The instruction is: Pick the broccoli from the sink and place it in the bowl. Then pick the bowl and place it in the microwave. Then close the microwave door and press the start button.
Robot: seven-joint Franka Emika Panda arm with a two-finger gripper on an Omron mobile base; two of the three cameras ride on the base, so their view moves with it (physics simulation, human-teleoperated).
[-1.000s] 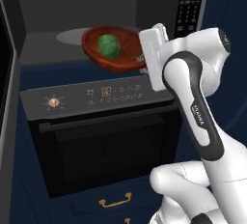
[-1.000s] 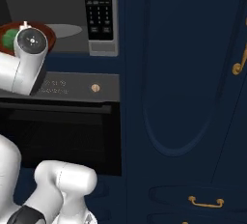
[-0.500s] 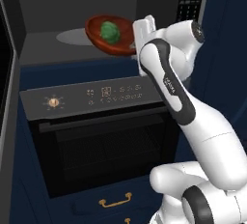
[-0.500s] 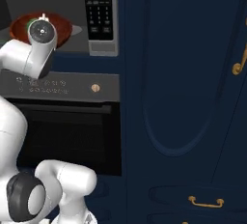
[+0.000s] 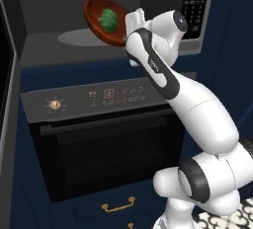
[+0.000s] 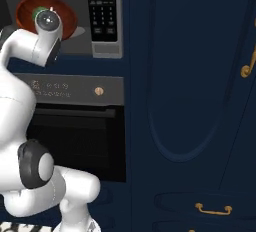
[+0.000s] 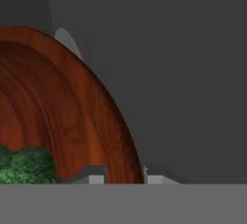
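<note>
One claw [image 7: 121, 175] clamps the tilted bowl's [image 5: 101, 21] rim, broccoli [image 5: 108, 19] inside; no legible writing.

navy cabinets [image 6: 190, 76], black oven [image 5: 104, 144], brass handles [image 6: 214, 209]

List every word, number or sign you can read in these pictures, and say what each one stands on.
None can be read.
Microwave button panel: rows of pale marks, too small to read.
Oven control strip: pale symbols and a small display, blurred.
Robot arm: a short dark print along the link, illegible.
Bowl with the broccoli, held by the hand: no text.
</note>
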